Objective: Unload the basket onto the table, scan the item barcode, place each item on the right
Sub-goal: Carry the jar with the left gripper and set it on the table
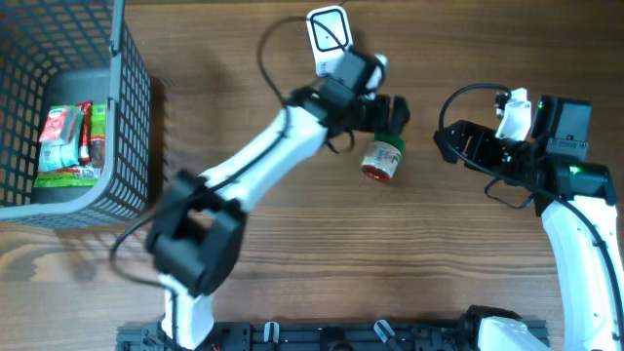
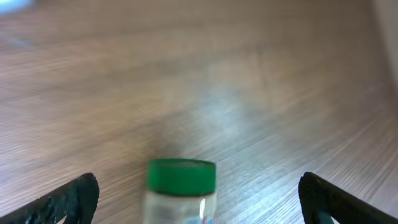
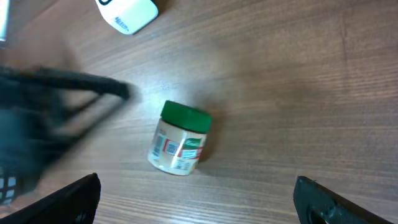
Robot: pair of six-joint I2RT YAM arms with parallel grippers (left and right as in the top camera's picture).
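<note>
Wooden table (image 1: 322, 244) | basket (image 1: 135, 107): packets (image 1: 68, 146) | jar (image 1: 382, 160) lying (green-capped) | both jaws wide, empty

A brown wood-grain bench (image 1: 292, 263) fills every view, its grain running left to right in the overhead view. Soft, even light leaves only faint shadows. A black rail (image 1: 322, 336) lines its near edge.
</note>
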